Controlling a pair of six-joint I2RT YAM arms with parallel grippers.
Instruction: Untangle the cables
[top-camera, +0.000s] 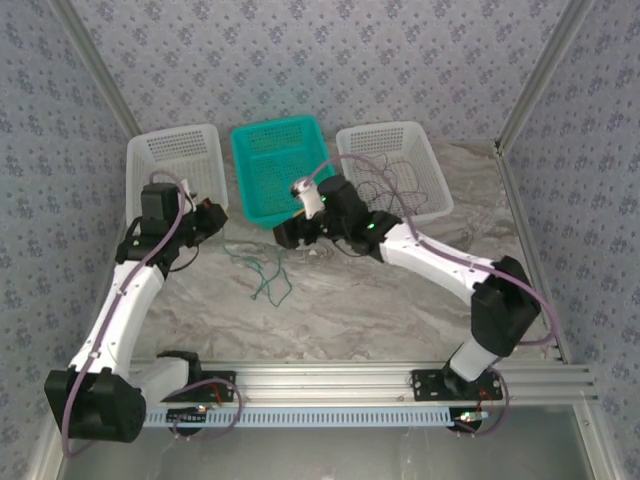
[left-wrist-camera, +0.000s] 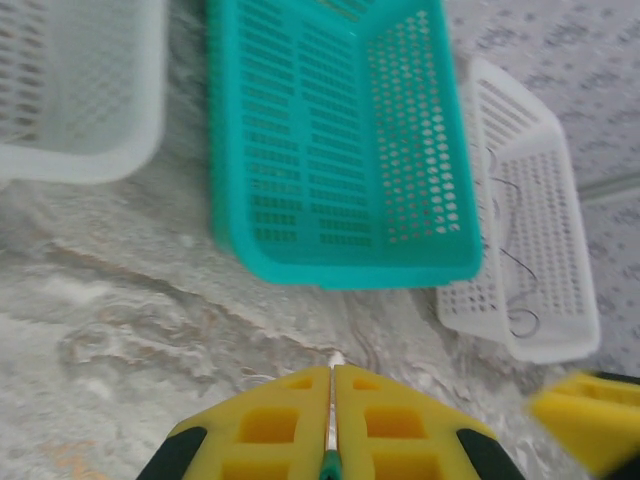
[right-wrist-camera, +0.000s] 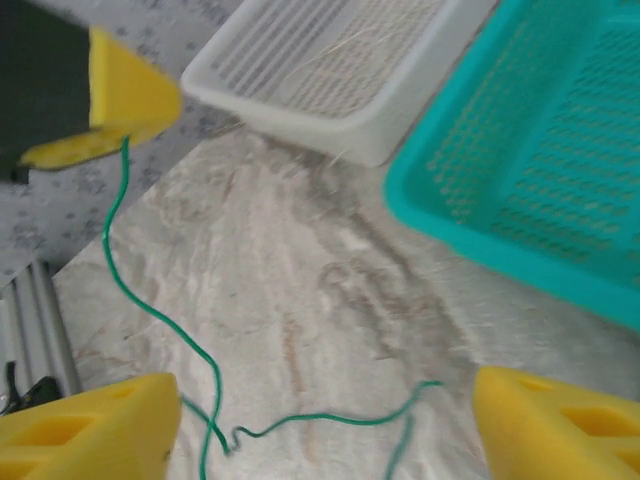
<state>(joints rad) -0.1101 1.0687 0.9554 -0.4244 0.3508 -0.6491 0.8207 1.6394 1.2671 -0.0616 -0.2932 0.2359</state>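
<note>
cables (top-camera: 268, 278) | loose tangle on the table between the arms, just near of teal basket (top-camera: 243, 175) | light, limp, thin, snag-prone | left gripper (left-wrist-camera: 332, 375) clenched on green cable (right-wrist-camera: 107, 230) | right gripper (right-wrist-camera: 325, 420) spread, empty | grasp beside the knot

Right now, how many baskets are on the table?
3. The left white basket sits at the far left, the teal basket is in the middle, and the right white basket is at the far right. None looks hidden.
</note>
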